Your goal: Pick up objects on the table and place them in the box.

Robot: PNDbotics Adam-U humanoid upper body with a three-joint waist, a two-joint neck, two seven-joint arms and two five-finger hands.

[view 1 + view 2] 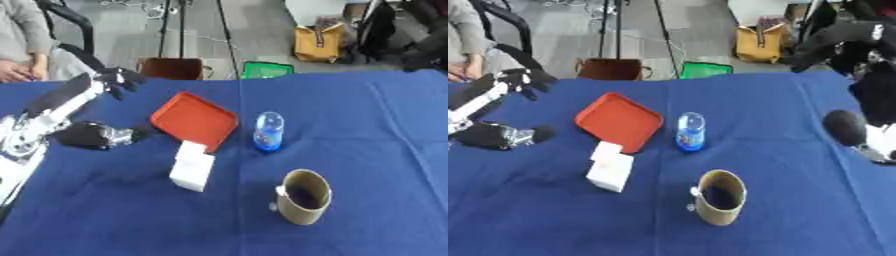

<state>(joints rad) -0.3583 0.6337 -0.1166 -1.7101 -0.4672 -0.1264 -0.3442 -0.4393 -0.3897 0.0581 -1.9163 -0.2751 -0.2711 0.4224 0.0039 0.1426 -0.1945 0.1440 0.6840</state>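
**Left hand hangs over the far left of the table, holding nothing**

The robot's left arm [52, 107] reaches in from the left edge and stretches away toward the far side of the blue table [350, 125]. The left hand [118, 79] sits at the arm's far end, above the cloth near the table's back edge, its dark fingers drooping loosely and open, holding nothing. The hand's dark thumb with a silvery joint [96, 135] lies nearer the camera, well above the cloth.

To the right of that hand and a little nearer lies 1 orange tray [194, 120], flat and turned corner-on. Touching the tray's near edge is 1 white box [192, 166], lying askew. Right of the tray, apart from it, stands 1 clear bottle [269, 131] with blue at its base. Nearer still and farthest from the hand stands 1 tan cup [304, 196], upright with its dark mouth facing up. Nothing stands between the hand and the tray.

The right arm [868, 100] shows only in the right eye view, black and bulky at the right edge above the cloth; whether its hand is open or closed cannot be told.
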